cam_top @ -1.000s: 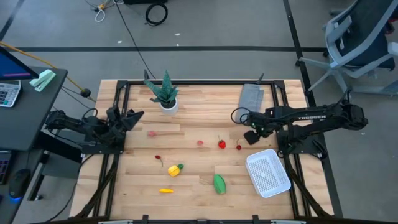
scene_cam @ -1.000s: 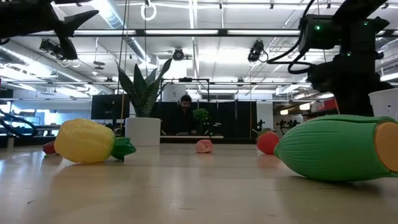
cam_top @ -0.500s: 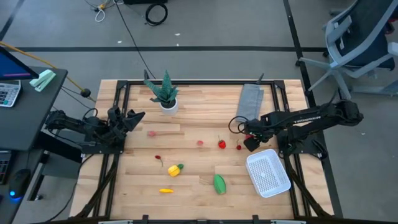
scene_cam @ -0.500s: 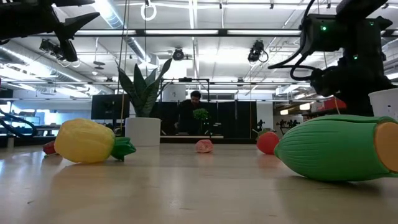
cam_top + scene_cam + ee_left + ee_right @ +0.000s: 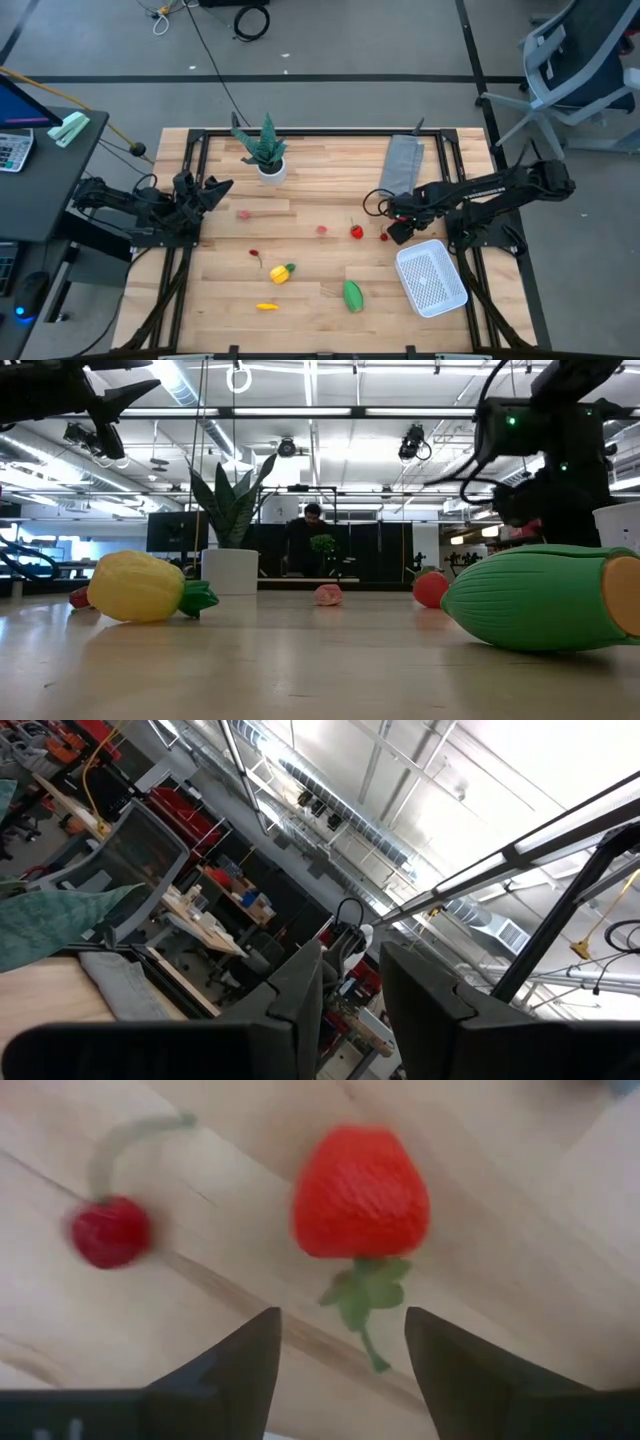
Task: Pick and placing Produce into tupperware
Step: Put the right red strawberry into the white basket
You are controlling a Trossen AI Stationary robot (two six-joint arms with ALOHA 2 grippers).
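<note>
My right gripper (image 5: 394, 232) (image 5: 340, 1370) hangs open low over the table, just right of a red strawberry (image 5: 356, 232) (image 5: 362, 1192) and a small red cherry (image 5: 383, 237) (image 5: 110, 1232); both lie on the wood ahead of its fingers, untouched. The white tupperware (image 5: 431, 277) sits on the table near the right near corner. Lying about are a green oblong (image 5: 353, 296) (image 5: 530, 597), a yellow piece with a green end (image 5: 283, 272) (image 5: 140, 587), a thin yellow-orange one (image 5: 267, 307), and small pink and red pieces (image 5: 322, 229). My left gripper (image 5: 212, 186) (image 5: 350, 990) waits mostly shut at the left edge.
A potted plant in a white pot (image 5: 268, 160) stands near the far edge, and a folded grey cloth (image 5: 404, 157) lies at the far right. Black frame rails (image 5: 190, 150) run along the table's sides. A person shows far behind the table in the low view (image 5: 312, 545).
My right gripper has moved toward the near edge and a little to the left, coming down close beside the cherry and strawberry. The produce and the tupperware have stayed where they were.
</note>
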